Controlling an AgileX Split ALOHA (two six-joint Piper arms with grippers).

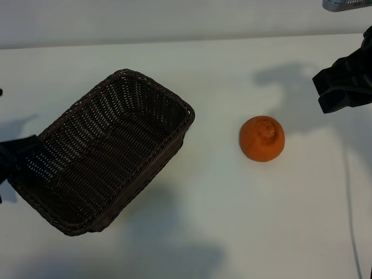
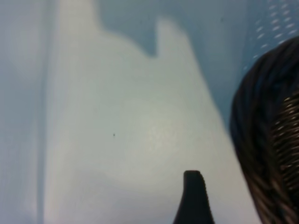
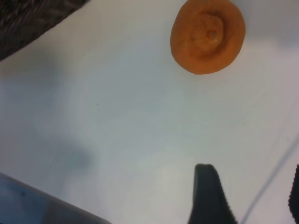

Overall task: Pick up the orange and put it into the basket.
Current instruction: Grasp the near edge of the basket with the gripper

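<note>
On the left side of the white table (image 1: 192,244) sits the dark wicker basket (image 1: 107,154), with nothing in it. The left gripper (image 1: 10,165) is right at its outer end, fingers wide apart and holding nothing. To the right, well apart from the basket, the orange (image 1: 262,138) rests alone, puckered end up. It looks light, firm and a bit bumpy, so it should not slip much; squeezing its round sides gently seems best. Nothing lies between orange and basket. The right gripper (image 1: 343,87) hangs near it, fingers partly open and empty. A thin shadow (image 1: 350,203) trails nearby.
</note>
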